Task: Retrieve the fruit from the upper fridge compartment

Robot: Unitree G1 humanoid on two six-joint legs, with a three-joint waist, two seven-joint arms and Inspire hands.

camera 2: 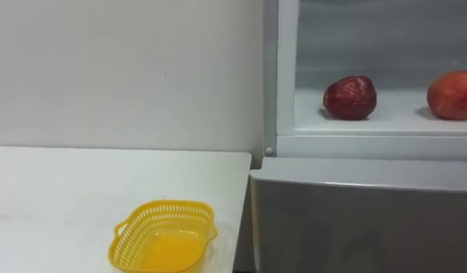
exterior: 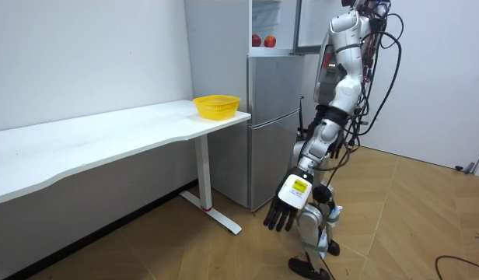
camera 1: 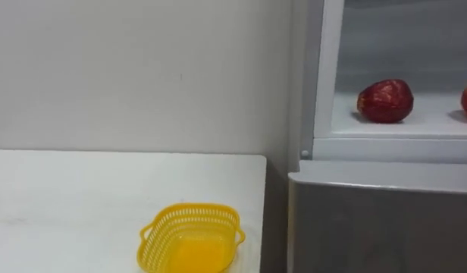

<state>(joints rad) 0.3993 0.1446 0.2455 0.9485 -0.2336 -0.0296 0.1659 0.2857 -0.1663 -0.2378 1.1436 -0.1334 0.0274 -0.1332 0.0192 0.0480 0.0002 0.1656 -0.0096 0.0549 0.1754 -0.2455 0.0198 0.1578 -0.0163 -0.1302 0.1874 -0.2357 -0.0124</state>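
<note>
Fruit is seen on the white shelf (camera 2: 400,120) of the open upper fridge compartment: a dark red fruit (camera 2: 349,97) is set toward the shelf's left edge, and a lighter red fruit (camera 2: 451,95) is set to its right. The two are kept apart by a bare strip of shelf. Both are placed a little back from the shelf's front edge and are touched by nothing.

In the room view the robot is seen standing upright before the fridge, at the end of the desk (camera 1: 82,189). Its left hand (exterior: 284,211) is hung low at its side, near knee height, well below the fridge shelf and well apart from both fruits. The dark fingers are pointed toward the floor, relaxed and only slightly bent; nothing is held and nothing is touched.

A yellow mesh basket (camera 1: 194,208) is set on the desk near the front corner that lies beside the fridge, close to that end's edge. Inside it only its own yellow bottom is seen. The lower fridge door (camera 2: 355,220), grey and closed, is seen beneath the open compartment, just beside the desk's end.
</note>
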